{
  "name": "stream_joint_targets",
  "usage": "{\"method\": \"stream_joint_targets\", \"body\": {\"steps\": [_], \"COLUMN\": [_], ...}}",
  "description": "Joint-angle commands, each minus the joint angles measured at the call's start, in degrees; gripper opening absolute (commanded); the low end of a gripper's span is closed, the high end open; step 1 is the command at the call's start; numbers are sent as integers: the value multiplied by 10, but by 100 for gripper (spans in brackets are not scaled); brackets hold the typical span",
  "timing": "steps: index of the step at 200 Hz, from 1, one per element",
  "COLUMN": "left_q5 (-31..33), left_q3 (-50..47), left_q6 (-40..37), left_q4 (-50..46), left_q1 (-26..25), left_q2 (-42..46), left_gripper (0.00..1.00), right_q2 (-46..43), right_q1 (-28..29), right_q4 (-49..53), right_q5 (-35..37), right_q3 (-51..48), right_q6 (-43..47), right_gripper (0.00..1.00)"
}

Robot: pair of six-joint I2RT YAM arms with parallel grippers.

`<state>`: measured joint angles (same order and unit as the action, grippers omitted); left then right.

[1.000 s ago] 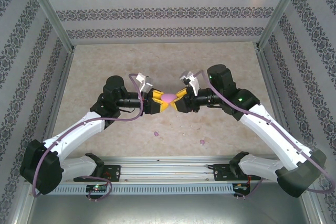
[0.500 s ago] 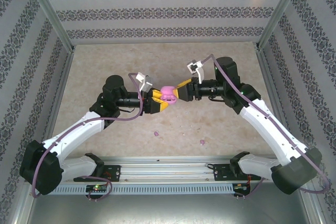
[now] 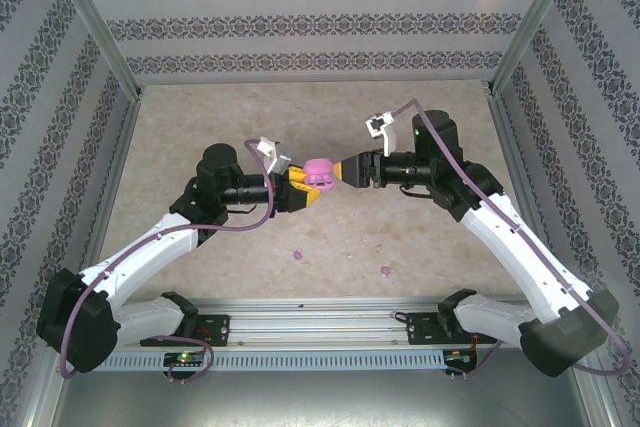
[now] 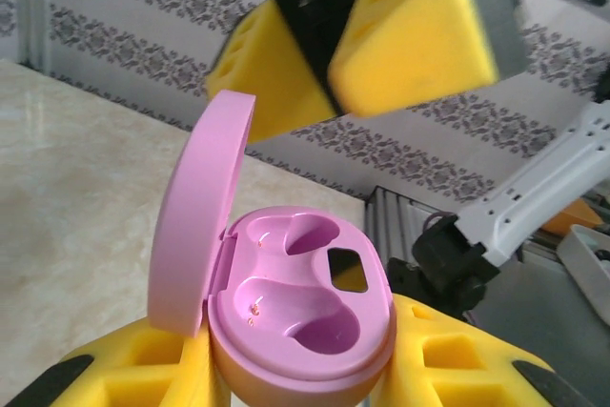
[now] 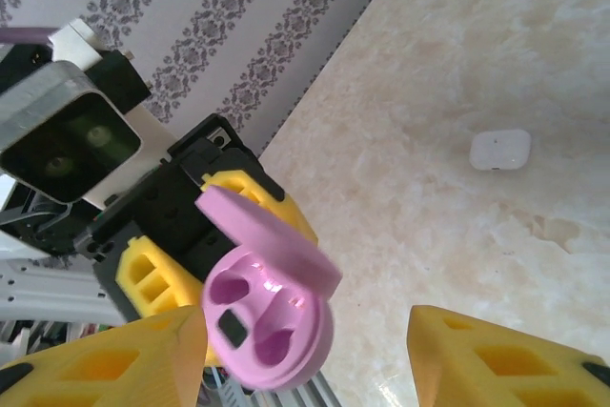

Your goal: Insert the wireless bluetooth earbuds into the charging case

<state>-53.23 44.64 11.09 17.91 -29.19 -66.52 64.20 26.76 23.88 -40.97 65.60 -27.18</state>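
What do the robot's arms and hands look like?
The left arm and right arm have white shells with chunky black joints, and a thin purple cable loops along each. The left hand and right hand have blocky yellow fingers with hollow pockets moulded in.

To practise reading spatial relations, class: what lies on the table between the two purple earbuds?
Nothing: in the top view, the table between the left purple earbud and the right purple earbud is bare.

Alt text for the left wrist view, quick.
An open lilac-pink rounded plastic charging case, lid raised and both earbud wells empty, sits clamped between the yellow fingers of the left claw. The right claw hovers blurred above the lid.
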Motion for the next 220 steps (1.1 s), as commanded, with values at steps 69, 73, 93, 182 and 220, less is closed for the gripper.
{"method": "stream_joint_targets", "body": {"steps": [69, 73, 93, 182, 220], "left_q5": [141, 147, 185, 303, 338], "left_q3": [-64, -67, -82, -127, -127], "left_q6": [-16, -17, -17, -32, -35], "left_q4": [-75, -81, -117, -287, -341], "left_q1": [13, 14, 18, 29, 29], "left_q2": [55, 61, 98, 262, 306], "left_gripper": [5, 5, 5, 5, 4], "right_q2": [-45, -41, -15, 252, 346], "right_q1": [52, 58, 85, 259, 292], "right_q4": [67, 68, 60, 40, 66], "right_q5": [177, 187, 212, 277, 287], "right_q3": [-98, -105, -139, -60, 0], "right_q6": [-140, -148, -191, -205, -183], "right_gripper": [53, 53, 49, 38, 33]}}
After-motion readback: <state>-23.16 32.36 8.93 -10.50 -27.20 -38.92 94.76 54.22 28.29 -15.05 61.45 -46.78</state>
